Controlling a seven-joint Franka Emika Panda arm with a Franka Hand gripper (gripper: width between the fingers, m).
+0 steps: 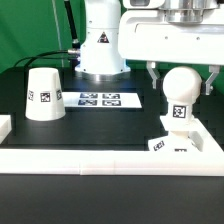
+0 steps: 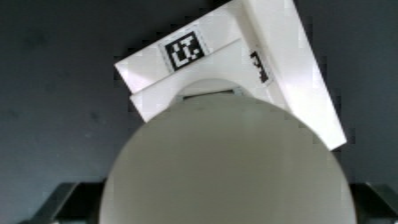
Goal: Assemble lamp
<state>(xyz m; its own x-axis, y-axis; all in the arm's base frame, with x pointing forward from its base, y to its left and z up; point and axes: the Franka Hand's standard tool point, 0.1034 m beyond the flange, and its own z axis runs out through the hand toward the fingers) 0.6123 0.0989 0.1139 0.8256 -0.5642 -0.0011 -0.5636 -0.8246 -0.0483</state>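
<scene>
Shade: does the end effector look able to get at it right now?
Probably yes: the shade stands upright with nothing over it, though the end effector must first lift clear of the bulb.

A black table (image 1: 95, 130) filled the middle of the frame. The marker board (image 1: 100, 99) lay flat on it at centre, toward the back. A white rail (image 1: 90, 158) ran along the lower edge. At upper left, dark cables (image 1: 68, 20) hung before a green backdrop (image 1: 30, 25).

White bulb (image 1: 182, 92) upright on square base (image 1: 176, 141), exterior view's right. The fingers (image 1: 151, 72) sit spread either side of bulb head, pads touching it. The shade (image 1: 42, 95) stands apart at left, marker board (image 1: 98, 98) between, on black table (image 1: 110, 125).
</scene>
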